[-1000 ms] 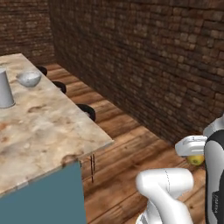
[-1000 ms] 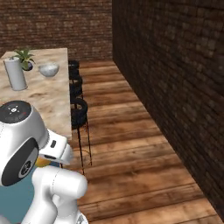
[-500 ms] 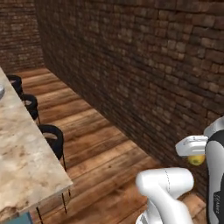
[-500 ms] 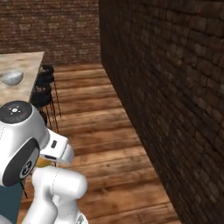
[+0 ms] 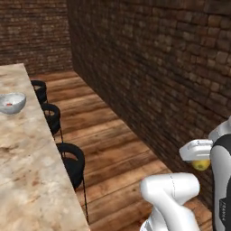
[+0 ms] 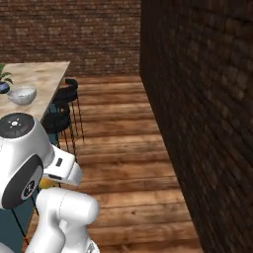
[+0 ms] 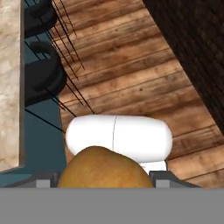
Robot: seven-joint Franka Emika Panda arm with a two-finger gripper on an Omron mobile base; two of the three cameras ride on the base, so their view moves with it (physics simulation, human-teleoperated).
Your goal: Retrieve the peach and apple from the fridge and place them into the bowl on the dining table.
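My gripper (image 7: 105, 180) is shut on a golden-orange peach (image 7: 103, 167) that bulges up between the two fingertips. From the left base view the peach (image 5: 201, 165) hangs under the white hand at the far right, over the wooden floor. The pale speckled bowl (image 5: 11, 103) stands on the marbled dining table (image 5: 27, 162), far off to the left of the hand. A small red patch lies inside the bowl, and I cannot tell whether it is the apple. In the right base view the bowl (image 6: 22, 95) sits near the table's (image 6: 42, 79) far end. The fridge is out of view.
Three black stools (image 5: 71, 161) line the table's right side, between it and the brick wall. A dark brick wall (image 5: 158, 67) runs along the right. A small blue plant pot (image 6: 3, 86) stands beside the bowl. Open wooden floor (image 6: 123, 143) lies between stools and wall.
The whole picture has swung: the base has moved, so the table, stools and wall sit differently in both base views. The hand keeps its pose and its hold on the peach.
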